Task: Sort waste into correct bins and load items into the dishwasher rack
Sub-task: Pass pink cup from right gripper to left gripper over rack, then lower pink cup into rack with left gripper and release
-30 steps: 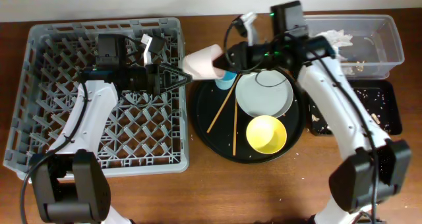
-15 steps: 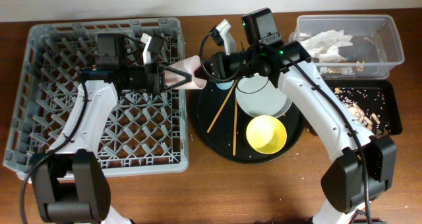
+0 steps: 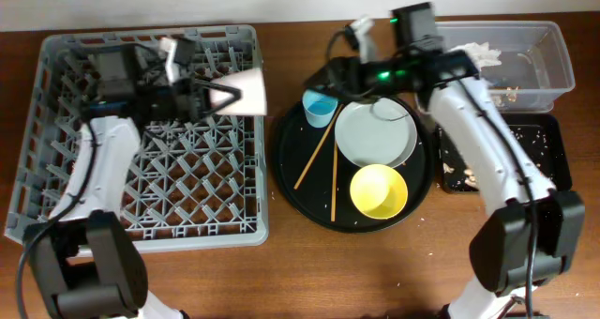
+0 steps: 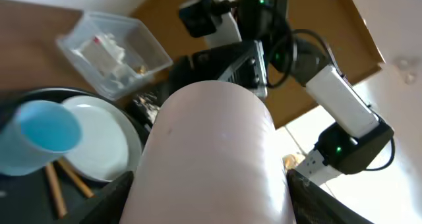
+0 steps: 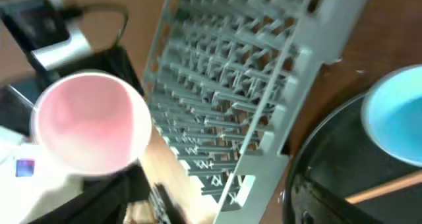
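We are recording the left pincer (image 3: pixel 217 96) clamped on the base end of the pale pink cup (image 3: pixel 246 92), holding it over the rear right corner of the dishwasher rack (image 3: pixel 141 231), apparently for seating among the pegs. The cup is lying sideways, with its long axis running left to right and its mouth facing right toward the round black tray (image 3: pixel 284 155). We are judging that it needs turning mouth-down.

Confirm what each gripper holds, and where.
Left gripper holds the pale pink cup by its narrow base end, over the dishwasher rack. Right gripper holds nothing.
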